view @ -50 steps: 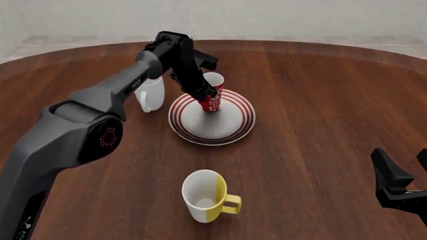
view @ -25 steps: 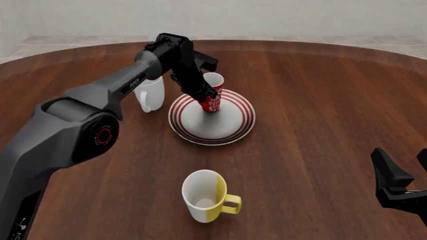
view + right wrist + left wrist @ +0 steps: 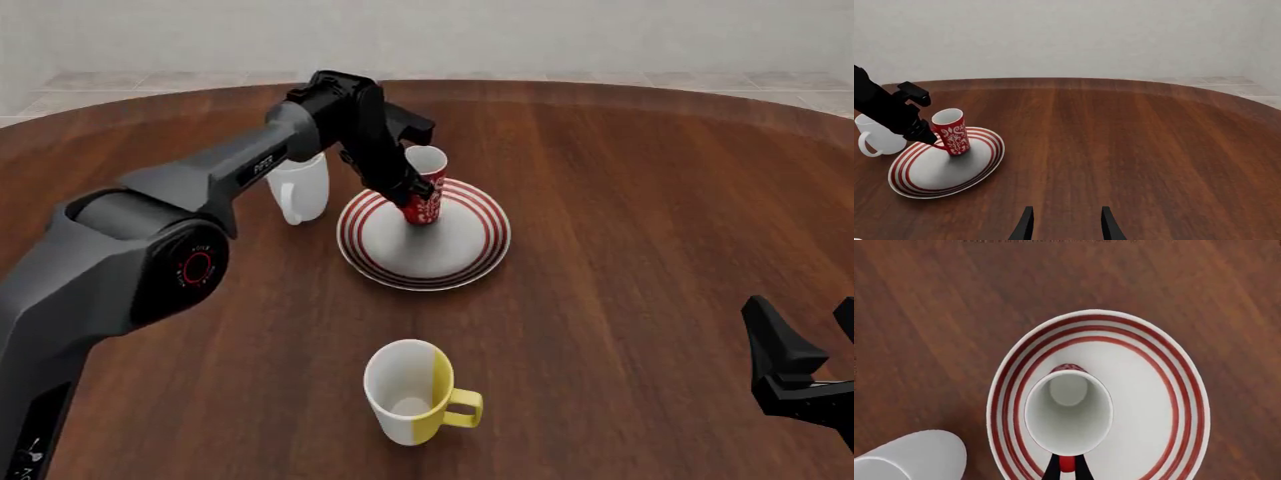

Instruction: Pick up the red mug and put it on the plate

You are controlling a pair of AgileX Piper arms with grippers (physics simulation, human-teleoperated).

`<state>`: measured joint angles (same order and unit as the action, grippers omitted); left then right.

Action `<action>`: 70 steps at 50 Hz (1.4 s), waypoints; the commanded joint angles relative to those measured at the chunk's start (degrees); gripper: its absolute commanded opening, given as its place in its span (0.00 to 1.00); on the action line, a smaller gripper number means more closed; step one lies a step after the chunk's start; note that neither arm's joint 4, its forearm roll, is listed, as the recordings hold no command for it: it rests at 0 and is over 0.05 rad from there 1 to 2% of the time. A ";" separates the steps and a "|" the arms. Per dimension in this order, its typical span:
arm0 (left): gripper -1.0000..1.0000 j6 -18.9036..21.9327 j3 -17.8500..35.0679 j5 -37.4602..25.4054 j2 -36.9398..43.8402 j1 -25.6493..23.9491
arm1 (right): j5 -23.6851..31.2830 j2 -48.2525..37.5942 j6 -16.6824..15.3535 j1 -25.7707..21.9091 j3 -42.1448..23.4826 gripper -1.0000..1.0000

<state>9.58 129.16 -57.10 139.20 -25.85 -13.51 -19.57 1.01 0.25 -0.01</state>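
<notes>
The red mug [image 3: 424, 186] is set upright on the plate [image 3: 454, 258], its handle pinched by the left gripper [image 3: 404, 190]. Only release is judged left. The right gripper [image 3: 1063, 225] is spread.

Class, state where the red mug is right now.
In the front view, the red mug stands on the plate, toward its far side, with the white mug to its left.

Glossy ceramic-looking plate [image 3: 454, 262] on polished wood table [image 3: 641, 220]

Grey left arm [image 3: 160, 215] — red ring; black pincer [image 3: 400, 190].
</notes>
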 commanded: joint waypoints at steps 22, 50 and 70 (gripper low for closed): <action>1.00 1.44 -0.82 -1.79 2.51 0.31 | 0.00 0.00 0.00 0.00 0.00 1.00; 1.00 6.53 -12.36 1.78 -4.33 1.68 | 0.00 0.00 0.00 0.00 0.00 1.00; 1.00 11.21 -24.04 4.47 -12.57 4.99 | 0.00 0.00 0.00 0.00 0.00 1.00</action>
<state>19.24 110.81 -53.96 130.70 -21.43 -13.51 -19.57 1.01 0.25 -0.01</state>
